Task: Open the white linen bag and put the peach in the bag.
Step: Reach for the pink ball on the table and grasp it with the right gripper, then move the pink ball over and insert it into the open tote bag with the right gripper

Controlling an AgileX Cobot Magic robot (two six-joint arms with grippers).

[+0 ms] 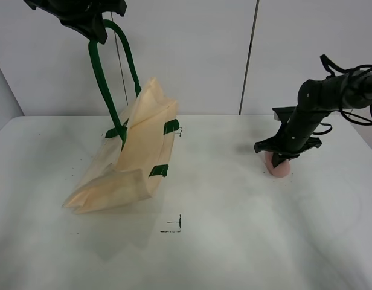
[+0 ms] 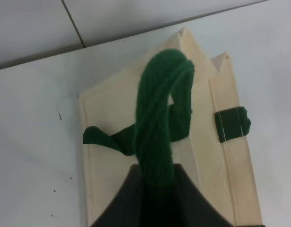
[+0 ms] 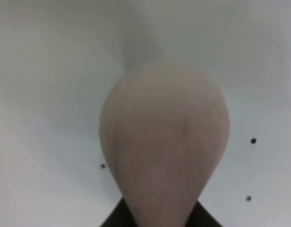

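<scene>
1. Left claw (image 1: 94, 31) is clamped narrow on one dark green strap handle (image 1: 103, 81) and holds it high at 10 o'clock of the exterior high view. The left wrist view shows the strap (image 2: 157, 118) running straight into the closed claw (image 2: 155, 177).
2. The white linen bag (image 1: 134, 160) hangs tilted from that handle, its lower end resting on the tabletop (image 1: 234, 248) towards 9 o'clock. The mouth looks only partly parted, and the second handle (image 2: 102, 140) droops limp against the cloth (image 2: 202, 146).
3. Right claw (image 1: 282, 156) sits down over the peach (image 1: 280, 168) at 3 o'clock, well apart from the bag. In the right wrist view the peach (image 3: 164, 142) takes up the middle of the picture, with only dark slivers of the claw showing beside its near end. I cannot tell whether the jaws press on it or merely flank it.
4. The bag is probably light and floppy and will sag shut if slackened. I would hold it by a strap, not the cloth, and keep it taut upward so the mouth gapes.
5. The peach looks smooth, round and matte, so it is likely to roll or squirt out of an off-centre pinch. It is best taken across its widest girth with moderate squeeze.
6. Carrying it from 3 towards 9 o'clock means clearing the bag's raised rim near the green tab (image 1: 171, 127).
</scene>
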